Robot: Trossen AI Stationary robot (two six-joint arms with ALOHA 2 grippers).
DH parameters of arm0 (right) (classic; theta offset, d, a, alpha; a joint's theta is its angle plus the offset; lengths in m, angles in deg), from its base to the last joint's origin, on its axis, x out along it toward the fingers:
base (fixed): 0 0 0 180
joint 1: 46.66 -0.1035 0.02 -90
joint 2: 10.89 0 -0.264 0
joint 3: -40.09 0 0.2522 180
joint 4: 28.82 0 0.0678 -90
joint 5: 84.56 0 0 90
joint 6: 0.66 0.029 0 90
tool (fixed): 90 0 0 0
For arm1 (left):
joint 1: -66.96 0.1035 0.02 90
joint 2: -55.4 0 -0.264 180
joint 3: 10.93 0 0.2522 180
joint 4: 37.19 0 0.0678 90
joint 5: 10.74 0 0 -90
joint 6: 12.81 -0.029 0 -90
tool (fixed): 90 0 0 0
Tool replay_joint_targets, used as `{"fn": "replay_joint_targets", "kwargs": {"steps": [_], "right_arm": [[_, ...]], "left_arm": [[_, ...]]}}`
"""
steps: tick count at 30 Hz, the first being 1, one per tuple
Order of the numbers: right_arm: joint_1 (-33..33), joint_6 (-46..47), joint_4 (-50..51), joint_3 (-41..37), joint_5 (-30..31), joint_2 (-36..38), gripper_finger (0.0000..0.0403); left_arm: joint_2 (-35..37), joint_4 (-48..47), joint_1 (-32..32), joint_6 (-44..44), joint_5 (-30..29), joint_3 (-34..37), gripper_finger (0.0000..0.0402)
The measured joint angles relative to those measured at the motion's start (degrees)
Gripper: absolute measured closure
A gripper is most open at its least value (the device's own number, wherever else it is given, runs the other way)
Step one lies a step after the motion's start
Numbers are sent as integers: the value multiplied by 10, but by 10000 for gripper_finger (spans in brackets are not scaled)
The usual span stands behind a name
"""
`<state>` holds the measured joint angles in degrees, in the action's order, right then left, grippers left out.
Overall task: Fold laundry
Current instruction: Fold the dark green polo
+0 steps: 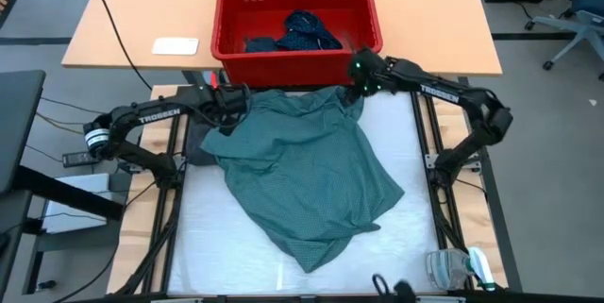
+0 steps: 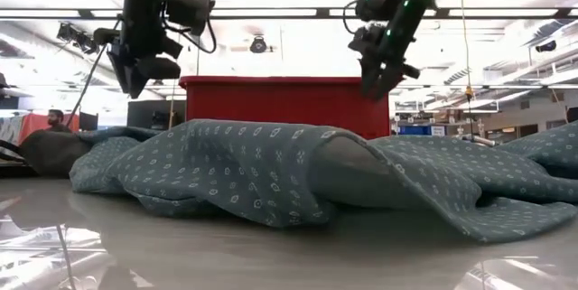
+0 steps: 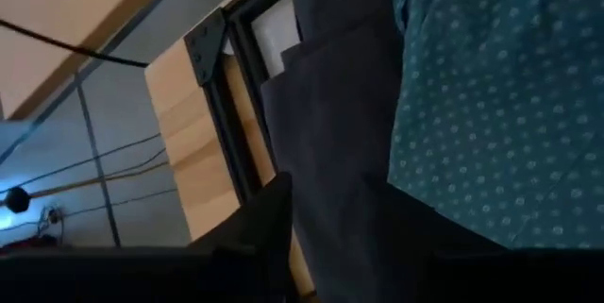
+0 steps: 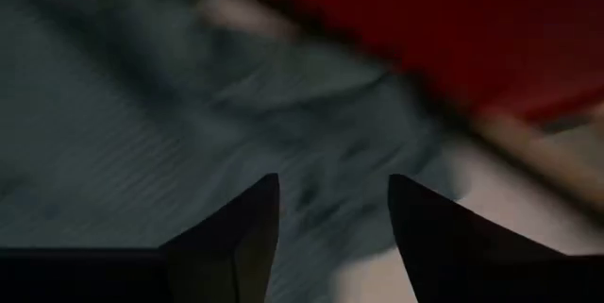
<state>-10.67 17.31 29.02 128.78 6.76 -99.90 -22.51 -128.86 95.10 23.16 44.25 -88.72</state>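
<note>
Now I see the teal shirt spread rumpled on the white table, just before the red basket. My right gripper hovers parted above its collar; the left gripper is partly open.

The shirt lies on the tabletop, before the basket. Another garment lies in the basket.

The right wrist view is smeared: teal shirt and red basket show only as soft patches. In the left wrist view, the left gripper is cut off by the bottom edge, its fingers parted. In the high view, the basket's dark clothes are too small to separate, upper centre.
</note>
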Motion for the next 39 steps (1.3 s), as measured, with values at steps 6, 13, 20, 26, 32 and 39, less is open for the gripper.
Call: {"fn": "replay_joint_targets", "kwargs": {"steps": [6,13,20,26,32,39], "right_arm": [[-107,97,13,-52,-110,46,214],[-265,262,-2,-177,-108,78,238],[-403,371,14,-258,-95,124,261],[-462,383,-1,-313,-112,134,276],[-468,345,-8,-375,-100,116,290],[-451,269,33,-399,-70,114,304]], "left_arm": [[0,-4,-14,-75,51,-43,267],[26,124,-80,-164,231,-46,277],[11,386,-217,-100,395,-24,298],[-44,477,-327,-86,396,-22,306],[-140,523,-409,-77,392,-21,326],[-264,622,-463,-8,423,-21,356]]}}
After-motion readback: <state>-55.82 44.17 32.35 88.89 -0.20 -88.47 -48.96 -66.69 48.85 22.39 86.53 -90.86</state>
